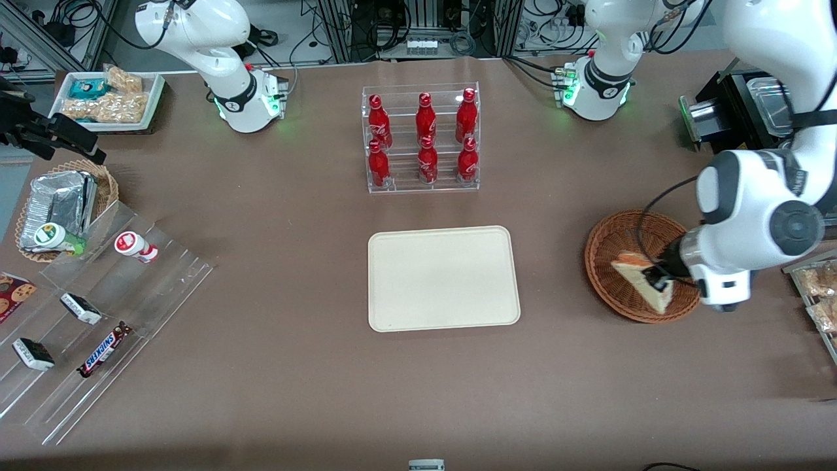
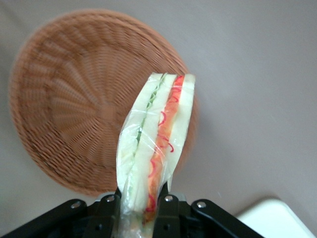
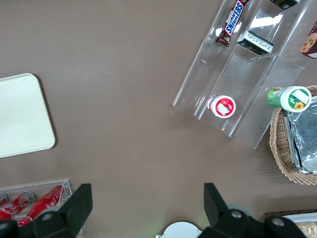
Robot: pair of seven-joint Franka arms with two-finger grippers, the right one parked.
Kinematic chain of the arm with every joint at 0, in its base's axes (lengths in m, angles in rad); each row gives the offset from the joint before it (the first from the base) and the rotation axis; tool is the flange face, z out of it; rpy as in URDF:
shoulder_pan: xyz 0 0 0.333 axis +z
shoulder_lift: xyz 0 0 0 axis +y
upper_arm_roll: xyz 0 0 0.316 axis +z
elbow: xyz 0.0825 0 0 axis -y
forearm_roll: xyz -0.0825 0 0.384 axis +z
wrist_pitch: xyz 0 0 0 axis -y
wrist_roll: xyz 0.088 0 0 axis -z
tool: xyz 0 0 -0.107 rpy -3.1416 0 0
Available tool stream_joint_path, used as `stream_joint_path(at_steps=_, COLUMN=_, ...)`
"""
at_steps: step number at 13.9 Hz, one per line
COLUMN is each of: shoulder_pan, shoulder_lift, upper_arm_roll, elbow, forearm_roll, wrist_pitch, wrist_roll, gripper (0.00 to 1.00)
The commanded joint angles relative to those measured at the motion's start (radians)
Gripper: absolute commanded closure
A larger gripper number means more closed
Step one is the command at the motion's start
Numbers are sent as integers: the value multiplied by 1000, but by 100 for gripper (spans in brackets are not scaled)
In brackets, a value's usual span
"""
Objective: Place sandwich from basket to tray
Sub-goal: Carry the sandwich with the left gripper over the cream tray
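1. The sandwich (image 2: pixel 157 144) sits pinched between my fingers (image 2: pixel 168 210), clear wrap crinkled around its pale bread and its red, orange and green filling.
2. My gripper (image 1: pixel 659 278) is clamped on one end of the wedge, which juts out over the basket (image 1: pixel 611 288).
3. In my wrist view the sandwich hangs above the basket's rim, raised off the weave rather than resting in it.
4. The basket lies on the brown table (image 1: pixel 294 366), toward my end of it.
5. The tray (image 1: pixel 443 278) lies flat beside the basket, well apart from it and bare.
6. A clear rack of red bottles (image 1: pixel 422 139) stands farther from the front camera than the basket.
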Motion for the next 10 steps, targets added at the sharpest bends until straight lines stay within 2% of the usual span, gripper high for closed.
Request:
stream_joint_path(at_steps=1, shoulder_pan=-108, shoulder_lift=32, upper_arm_roll=0, elbow=46, forearm_roll=-5, wrist_pitch=-20, wrist_roll=-10, gripper=90)
stream_joint_path(at_steps=4, shoulder_pan=-252, shoulder_lift=124, upper_arm_roll=0, elbow=147, forearm_roll=-50, wrist_pitch=-12, wrist_roll=-15, gripper=90)
stream_joint_path(at_steps=8, shoulder_pan=-404, shoulder_lift=256, upper_arm_roll=0, elbow=275, forearm_roll=-44, wrist_pitch=18, wrist_roll=2, gripper=90)
stream_joint_path(at_steps=10, shoulder_pan=-462, shoulder_lift=290, upper_arm_roll=0, elbow=292, forearm_roll=-39, wrist_pitch=69, wrist_roll=5, gripper=90)
